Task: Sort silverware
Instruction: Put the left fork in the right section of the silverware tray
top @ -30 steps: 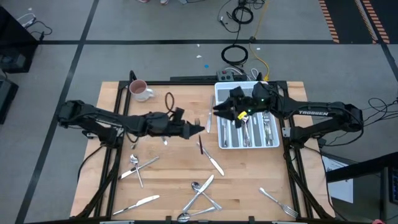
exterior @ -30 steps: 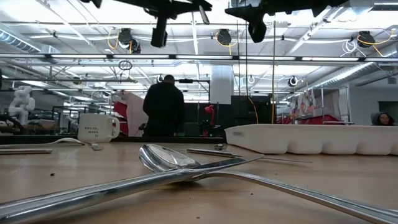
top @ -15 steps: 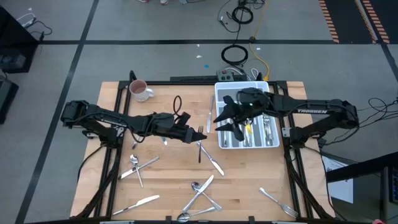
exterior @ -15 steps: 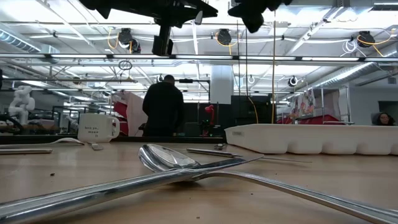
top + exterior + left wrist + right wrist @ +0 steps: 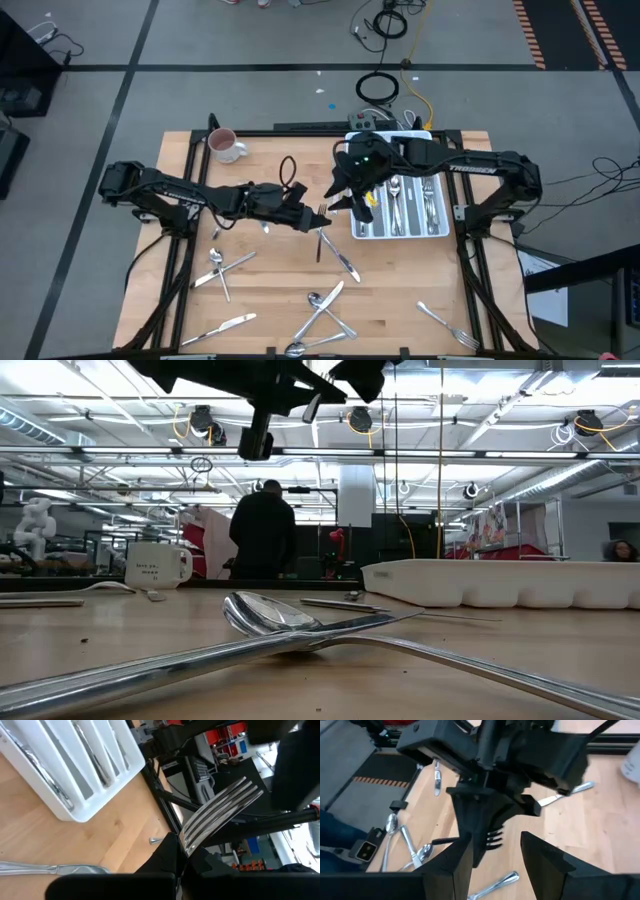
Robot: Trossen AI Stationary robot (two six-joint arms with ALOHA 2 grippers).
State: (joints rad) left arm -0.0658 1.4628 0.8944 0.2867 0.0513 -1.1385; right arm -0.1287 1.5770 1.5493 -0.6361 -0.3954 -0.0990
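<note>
- Our left gripper (image 5: 312, 215), over the table's middle, is clamped on a fork (image 5: 220, 812) with the tines sticking out ahead of it.
- Our right gripper (image 5: 338, 196) stands spread just beside those tines, its two fingers (image 5: 452, 865) either side of the fork in the right wrist view, not yet pinching.
- This looks like a handover: we should close the right fingers squarely on the fork before the left lets go.
- The tray (image 5: 355, 232) lies just right of both grippers, some pieces already slotted.
- Loose silverware (image 5: 322, 305) remains scattered nearer the front edge.
</note>
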